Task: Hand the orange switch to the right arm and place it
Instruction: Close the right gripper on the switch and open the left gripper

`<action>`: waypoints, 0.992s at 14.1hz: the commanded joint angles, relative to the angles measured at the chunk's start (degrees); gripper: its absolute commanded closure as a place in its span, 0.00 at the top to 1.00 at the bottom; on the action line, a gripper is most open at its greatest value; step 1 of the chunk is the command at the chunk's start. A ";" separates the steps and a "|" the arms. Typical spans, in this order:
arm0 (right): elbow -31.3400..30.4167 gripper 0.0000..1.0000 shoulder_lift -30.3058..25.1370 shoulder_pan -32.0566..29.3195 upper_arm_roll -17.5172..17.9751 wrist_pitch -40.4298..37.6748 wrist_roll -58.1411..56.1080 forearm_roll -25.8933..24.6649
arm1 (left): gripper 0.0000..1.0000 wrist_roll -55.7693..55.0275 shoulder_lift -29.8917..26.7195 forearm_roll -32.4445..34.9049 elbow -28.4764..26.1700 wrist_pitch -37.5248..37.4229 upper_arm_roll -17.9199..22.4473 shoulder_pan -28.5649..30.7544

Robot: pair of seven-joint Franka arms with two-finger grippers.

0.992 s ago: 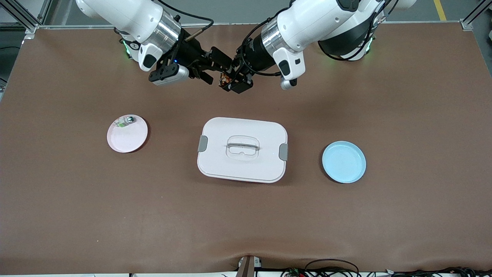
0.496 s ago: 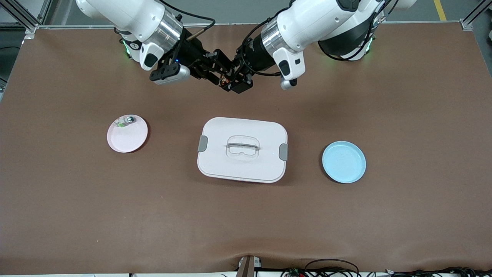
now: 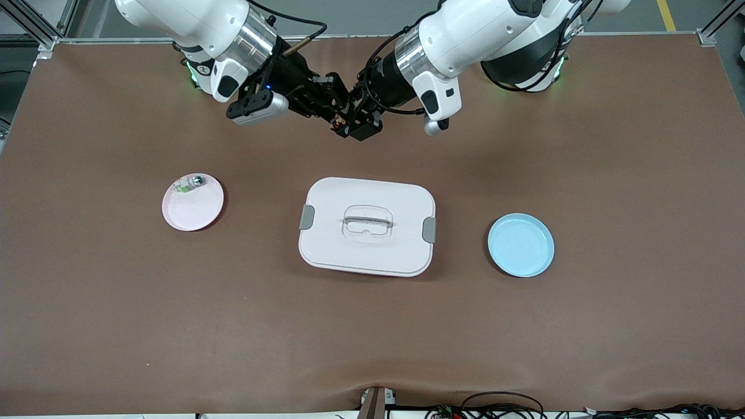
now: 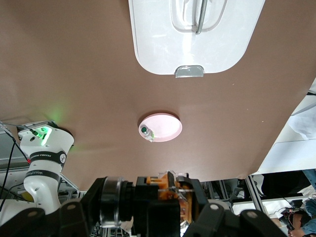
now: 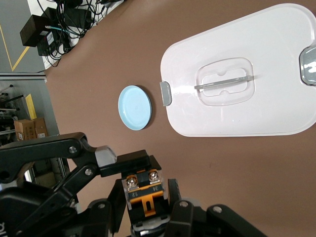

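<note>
Orange on black, that's the switch (image 3: 339,121), pinched in mid-air between my two grippers over bare table (image 3: 372,349), up at the bases' end, farther from the front camera than the box (image 3: 366,244). From the front, my left gripper (image 3: 349,125) is clenched on it, and my right gripper (image 3: 333,110) is right up against it. The pink plate (image 3: 195,212) sits toward the right arm's end and the blue plate (image 3: 521,244) toward the left arm's end.

Left wrist view: the switch (image 4: 170,190) sits low in my grasp, with the box (image 4: 158,39) and pink plate (image 4: 165,129) below on the table.

Right wrist view: the switch (image 5: 143,193) is centred in my right gripper (image 5: 145,207), with the left gripper's black block pressing on its top. Honestly can't tell if the right one has clamped yet.

What worries me:
- If the left lets go before the right really bites, this tiny thing drops and probably bounces off somewhere.
- Both squeezing slightly off-axis could twist it or pop it out sideways.
- Pulling apart while both are clamped could yank it loose.
</note>
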 commanded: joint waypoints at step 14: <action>1.75 0.00 4.17 0.03 -1.04 -6.73 -11.54 -7.54 | 1.00 -0.69 -1.55 1.21 0.86 0.29 0.03 1.05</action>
